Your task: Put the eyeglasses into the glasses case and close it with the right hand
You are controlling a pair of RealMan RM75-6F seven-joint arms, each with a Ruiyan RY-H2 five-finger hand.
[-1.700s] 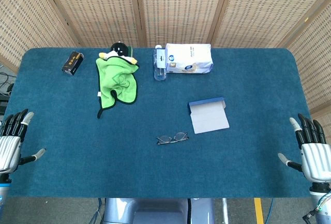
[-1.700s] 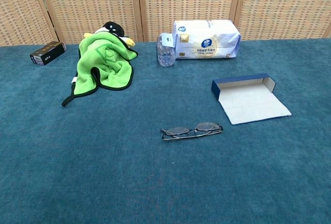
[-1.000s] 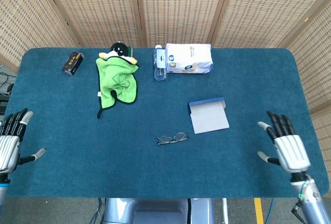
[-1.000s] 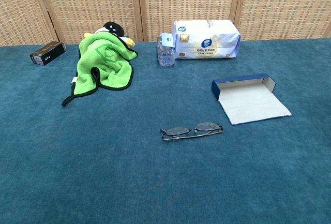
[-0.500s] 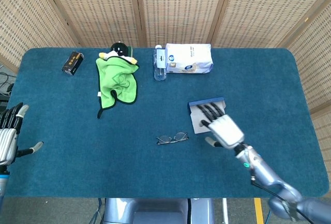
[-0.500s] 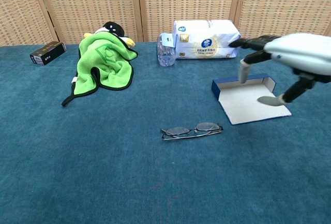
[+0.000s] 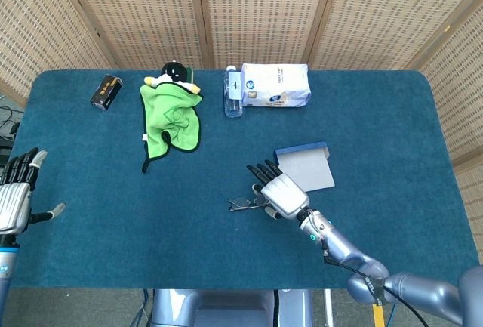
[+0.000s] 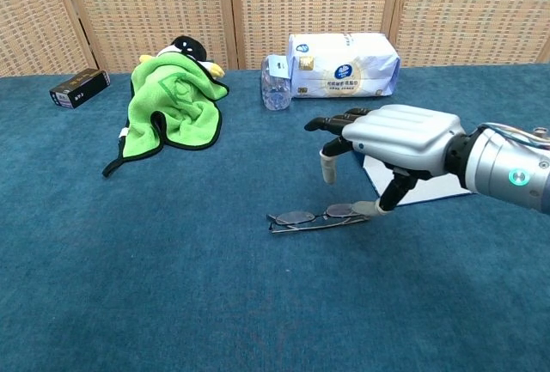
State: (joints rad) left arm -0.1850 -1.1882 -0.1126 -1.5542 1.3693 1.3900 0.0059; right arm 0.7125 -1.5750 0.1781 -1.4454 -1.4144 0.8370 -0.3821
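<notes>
The thin-framed eyeglasses lie folded on the blue table, their left lens showing in the head view. My right hand hovers palm down just above their right end, fingers spread and holding nothing. Its thumb tip is close to the frame; I cannot tell if it touches. The blue glasses case lies open with its pale lining up, right behind that hand; in the chest view only an edge shows. My left hand is open at the table's left edge.
A green cloth over a plush toy lies at the back left, with a small black box further left. A clear bottle and a white tissue pack stand at the back centre.
My right hand has swept from the table's right edge leftward, over the case, to just above the eyeglasses. The left hand has barely moved.
</notes>
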